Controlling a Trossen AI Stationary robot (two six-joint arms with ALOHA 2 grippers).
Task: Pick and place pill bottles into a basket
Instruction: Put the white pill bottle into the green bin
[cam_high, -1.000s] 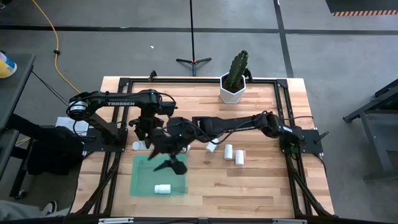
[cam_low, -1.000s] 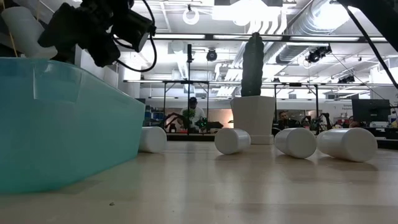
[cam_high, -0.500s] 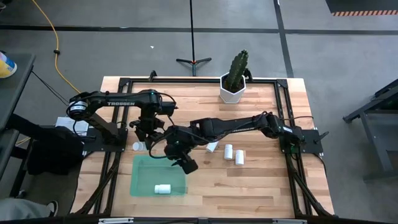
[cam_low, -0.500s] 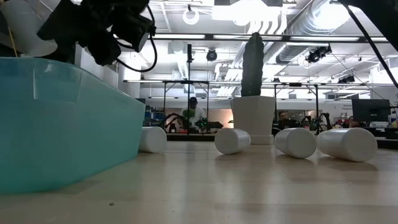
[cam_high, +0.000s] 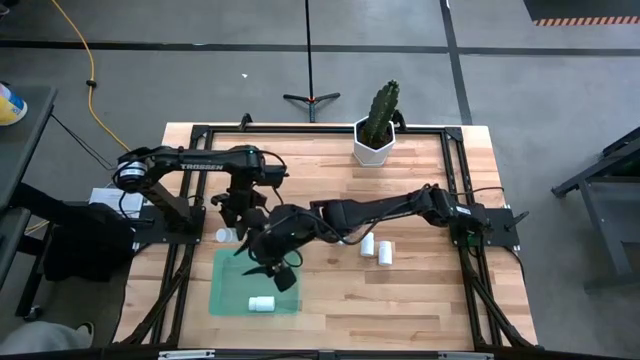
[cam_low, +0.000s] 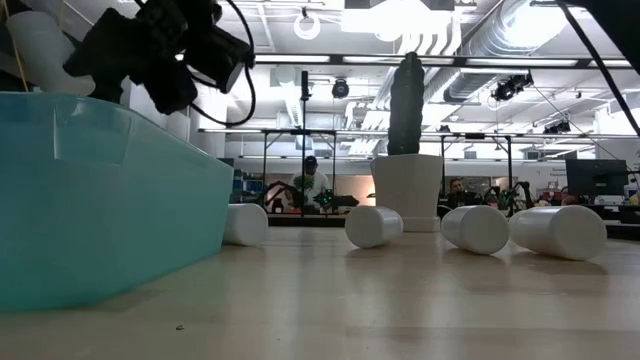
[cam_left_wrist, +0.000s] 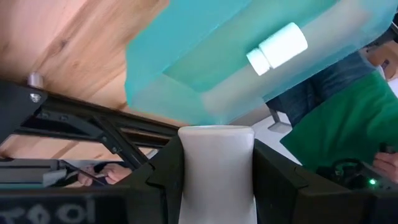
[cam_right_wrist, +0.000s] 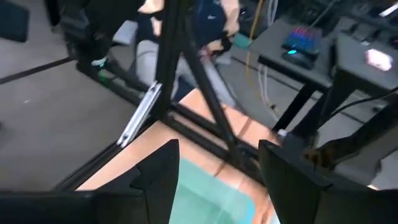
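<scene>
Writing: white letters reading TROSSEN run along the left arm (cam_high: 195, 164) in the high view; no label can be read on any bottle.
Landmark: the green basket (cam_high: 226, 290) lies on the wooden table (cam_high: 420, 290), near its front edge.
Left gripper (cam_left_wrist: 216, 163): clamped on a tilted white pill bottle (cam_left_wrist: 216, 171), fingers on both its sides; it sits just behind the basket's back edge.
Right gripper (cam_right_wrist: 217, 163): fingers apart with nothing between them, above the basket's back half.
Bottle in basket: one bottle (cam_high: 262, 303) lies on its side near the basket's front edge.
Bottle behind basket: one (cam_high: 223, 236) lies just off the basket's back right corner.
Bottles right of basket: two (cam_high: 376, 247) lie close together, well to the basket's right.
Cactus pot (cam_high: 374, 145): far behind the basket, at the table's back edge.
Change: half a second ago the right gripper was at the basket's back right corner; now it is further in over the basket. The bottle in the basket and the pair at right lie as before.
</scene>
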